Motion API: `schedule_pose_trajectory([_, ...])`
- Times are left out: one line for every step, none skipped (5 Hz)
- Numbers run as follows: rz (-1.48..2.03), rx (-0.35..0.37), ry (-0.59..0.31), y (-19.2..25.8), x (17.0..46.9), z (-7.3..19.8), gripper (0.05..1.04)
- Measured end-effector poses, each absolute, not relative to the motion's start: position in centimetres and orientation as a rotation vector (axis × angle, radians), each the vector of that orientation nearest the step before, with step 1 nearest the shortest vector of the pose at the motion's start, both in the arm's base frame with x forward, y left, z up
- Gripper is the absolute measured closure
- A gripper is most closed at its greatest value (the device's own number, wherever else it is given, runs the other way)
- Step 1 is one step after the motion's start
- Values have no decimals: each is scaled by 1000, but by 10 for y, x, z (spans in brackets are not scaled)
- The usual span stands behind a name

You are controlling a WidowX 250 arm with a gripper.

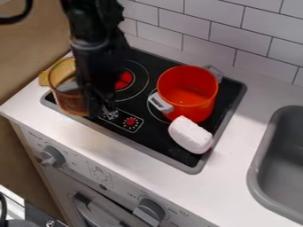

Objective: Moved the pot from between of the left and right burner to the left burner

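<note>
The see-through amber pot point(69, 100), likelier of 2 pots to be the task's, is at the black stovetop point(158, 141)'s left edge, presumably there to serve the left burner point(124, 80). It lies just left of the black pincer point(98, 106), perhaps touching; how wide that opens, or whether it grips anything, I cannot tell. The orange-red pot with white handles point(188, 91) occupies the right side.

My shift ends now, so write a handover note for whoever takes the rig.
Gripper: beside the clear amber pot; hold unclear.
Pots: amber one at the stove's left front corner; orange pot over the right burner.
Done: neither pot is on the left burner.
Left: put the job's pot, probably the amber one, on that burner.
</note>
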State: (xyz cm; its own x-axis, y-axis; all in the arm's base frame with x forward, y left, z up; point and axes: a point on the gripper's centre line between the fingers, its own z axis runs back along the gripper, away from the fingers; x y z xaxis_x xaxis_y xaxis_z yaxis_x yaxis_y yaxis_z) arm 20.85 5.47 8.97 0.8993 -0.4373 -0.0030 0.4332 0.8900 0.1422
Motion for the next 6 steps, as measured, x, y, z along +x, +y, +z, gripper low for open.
schedule_pose_trajectory([-446,159,-39,67,207,93,1021])
schedule_pose_trajectory([-485,185,-68,88,223,95,1021])
schedule_pose_trajectory([-487,216,-92,104,248,87,1021])
schedule_pose_trajectory([-503,192,-142,118,280,80,1021])
schedule_pose_trajectory([-505,190,-169,124,300,69,1021])
schedule_pose_trajectory([-480,198,-161,118,303,65,1021])
